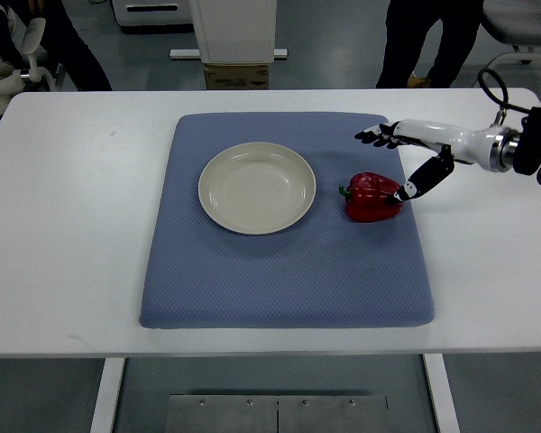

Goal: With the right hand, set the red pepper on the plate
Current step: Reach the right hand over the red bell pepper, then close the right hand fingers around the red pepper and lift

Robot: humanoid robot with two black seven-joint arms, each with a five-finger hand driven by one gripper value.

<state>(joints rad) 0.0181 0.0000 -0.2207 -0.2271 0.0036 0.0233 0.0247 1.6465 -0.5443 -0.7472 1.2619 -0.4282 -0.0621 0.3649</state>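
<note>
While my right hand [413, 155] reaches in from the bench's right edge, its fingers [376, 136] are spread open and hold nothing; the thumb tip is over the right side of the glossy red bell pepper [370, 198]. That pepper lies on its side on the blue quilted fabric mat [279, 271], toward the mat's right edge, with its green stem pointing at the round cream ceramic plate [257, 188]. Pepper and plate sit near each other but apart. Mat and plate occupy the middle of the white bench [63, 225]. Two people's dark trouser legs [428, 41] stand beyond the bench's far edge.
</note>
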